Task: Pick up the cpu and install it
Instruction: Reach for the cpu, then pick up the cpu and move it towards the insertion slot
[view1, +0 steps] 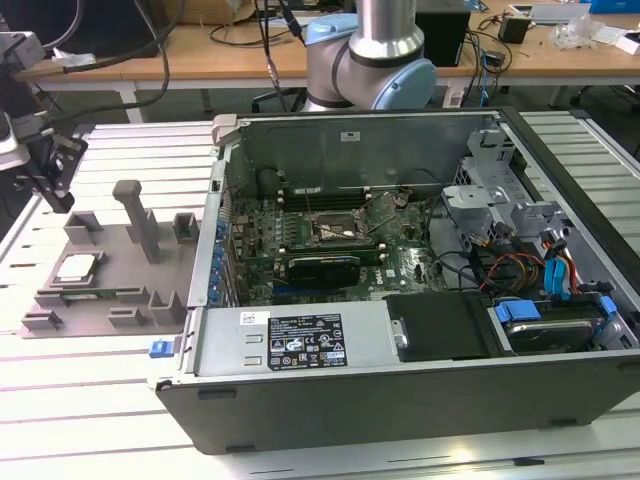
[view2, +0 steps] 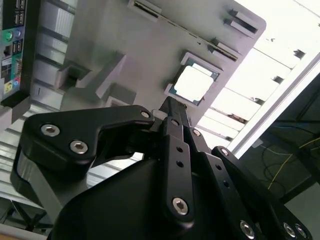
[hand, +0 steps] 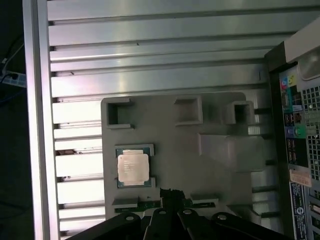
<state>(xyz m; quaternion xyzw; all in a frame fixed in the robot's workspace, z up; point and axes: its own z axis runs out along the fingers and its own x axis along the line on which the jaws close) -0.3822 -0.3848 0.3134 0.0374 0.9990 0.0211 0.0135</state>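
Plainly, in the first wrist view the cpu (hand: 133, 166) lies flat in a square pocket of the grey fixture tray (hand: 165, 140). The gripper (hand: 170, 194) hangs well above and to one side of it, not touching; its jaws seem drawn together on nothing, though shadow hides the tips. In the second wrist view the fingertips (view2: 172, 125) point at the cpu's near edge. In the exterior view the grey fixture tray sits at the exterior view's left of the open computer case (view1: 400, 400), well apart from its motherboard socket (view1: 338, 232).
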